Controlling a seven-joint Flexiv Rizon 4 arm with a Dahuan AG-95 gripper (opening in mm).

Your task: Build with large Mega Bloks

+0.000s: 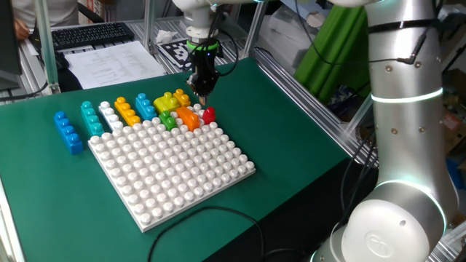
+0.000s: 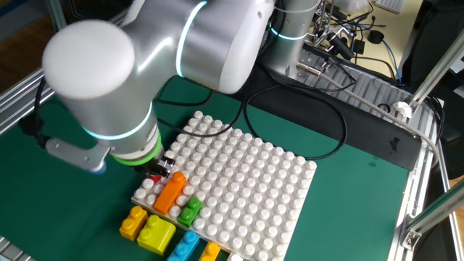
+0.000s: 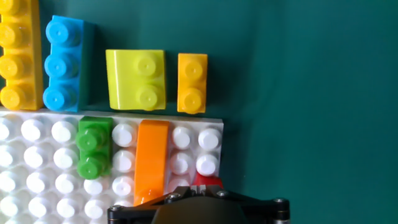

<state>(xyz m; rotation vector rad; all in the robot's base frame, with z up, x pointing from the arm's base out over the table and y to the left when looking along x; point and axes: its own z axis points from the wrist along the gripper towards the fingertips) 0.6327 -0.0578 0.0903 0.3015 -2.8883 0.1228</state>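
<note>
Fingertips hidden; red brick [image 3: 207,181] half-covered by gripper [image 1: 203,95].

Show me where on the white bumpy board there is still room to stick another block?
Most of the white baseplate is bare studs: everything from the green block and orange block across to the far edges. It is crowded only at the corner where those two and a red block sit under the gripper, and along that edge, where loose blocks line the green mat.

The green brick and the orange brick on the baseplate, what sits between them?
Only a column of bare white studs of the baseplate separates the green brick from the orange brick; the hand view shows it best.
</note>
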